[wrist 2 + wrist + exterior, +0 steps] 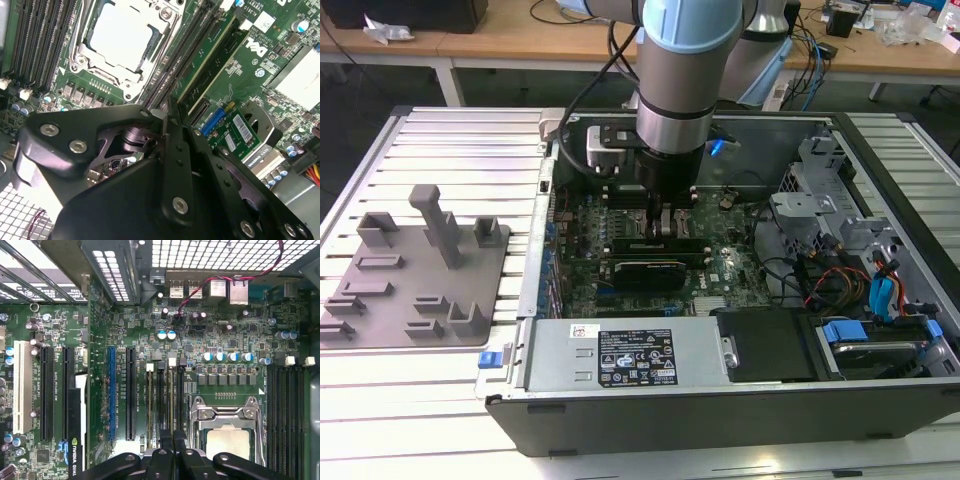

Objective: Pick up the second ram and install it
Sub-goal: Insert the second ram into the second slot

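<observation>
My gripper [662,228] reaches down into the open computer case onto the motherboard's memory slots. In the first wrist view the fingers [165,440] stand close together around the thin edge of the second ram [173,400]. The ram stands upright in a slot beside the CPU socket [225,440], so the gripper [173,437] is shut on it. Another green memory stick [215,57] sits in a neighbouring slot, next to the gripper [167,112] in the second wrist view.
A grey plastic tray [380,300] with upright posts lies on the slatted table at the exterior view's left. Inside the case are a black graphics card [645,272], the power supply [620,355] along the near wall, and cables and drive bays [860,280] at the exterior view's right.
</observation>
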Available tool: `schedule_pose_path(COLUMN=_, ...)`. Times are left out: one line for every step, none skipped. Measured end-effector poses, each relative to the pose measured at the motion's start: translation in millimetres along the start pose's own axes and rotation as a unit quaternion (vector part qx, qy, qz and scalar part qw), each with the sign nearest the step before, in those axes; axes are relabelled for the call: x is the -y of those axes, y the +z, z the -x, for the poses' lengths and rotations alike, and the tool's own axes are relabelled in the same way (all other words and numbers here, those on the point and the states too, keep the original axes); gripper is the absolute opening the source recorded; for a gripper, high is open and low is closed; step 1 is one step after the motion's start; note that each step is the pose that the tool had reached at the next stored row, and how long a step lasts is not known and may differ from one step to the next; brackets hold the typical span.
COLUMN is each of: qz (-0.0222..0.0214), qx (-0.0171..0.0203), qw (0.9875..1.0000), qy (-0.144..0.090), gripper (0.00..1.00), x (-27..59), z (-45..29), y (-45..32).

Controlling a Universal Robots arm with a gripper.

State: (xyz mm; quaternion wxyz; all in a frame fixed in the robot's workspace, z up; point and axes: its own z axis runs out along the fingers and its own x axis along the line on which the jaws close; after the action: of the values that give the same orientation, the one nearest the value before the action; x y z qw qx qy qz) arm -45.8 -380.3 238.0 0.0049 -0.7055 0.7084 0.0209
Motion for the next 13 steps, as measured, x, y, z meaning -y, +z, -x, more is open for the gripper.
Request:
schedule_pose_path(qz=-0.0001, qx=0.0004, qw=1.0000, qy=0.001, gripper=0.09, x=0.0, z=0.1, y=0.1)
schedule_pose_path(qz=-0.0001, qx=0.0006, qw=1.0000, qy=0.001, gripper=0.09, x=0.1, z=0.3, y=0.1)
schedule_pose_path(qz=-0.0001, qx=0.0007, qw=1.0000, qy=0.001, gripper=0.09, x=0.0, z=0.3, y=0.1)
schedule_pose_path(qz=-0.0001, qx=0.0016, qw=1.0000, qy=0.001, gripper=0.09, x=-0.1, z=0.4, y=0.1)
schedule_pose_path(qz=-0.0003, qx=0.0027, qw=1.0000, qy=0.001, gripper=0.09, x=-0.1, z=0.5, y=0.1)
schedule_pose_path(qz=-0.0004, qx=0.0030, qw=1.0000, qy=0.001, gripper=0.09, x=-0.1, z=0.5, y=0.2)
schedule_pose_path(qz=-0.0005, qx=0.0033, qw=1.0000, qy=0.001, gripper=0.09, x=-0.2, z=0.4, y=0.1)
schedule_pose_path(qz=-0.0006, qx=0.0033, qw=1.0000, qy=0.001, gripper=0.09, x=-0.2, z=0.4, y=0.1)
schedule_pose_path(qz=-0.0007, qx=0.0032, qw=1.0000, qy=-0.001, gripper=0.09, x=-0.2, z=0.4, y=0.1)
schedule_pose_path(qz=-0.0006, qx=0.0032, qw=1.0000, qy=-0.003, gripper=0.09, x=-0.2, z=0.4, y=0.1)
schedule_pose_path(qz=-0.0007, qx=0.0032, qw=1.0000, qy=-0.003, gripper=0.09, x=-0.2, z=0.4, y=0.5)
schedule_pose_path(qz=-0.0008, qx=0.0031, qw=1.0000, qy=-0.003, gripper=0.09, x=-0.2, z=0.4, y=0.6)
schedule_pose_path(qz=-0.0008, qx=0.0031, qw=1.0000, qy=-0.003, gripper=0.09, x=-0.2, z=0.4, y=0.7)
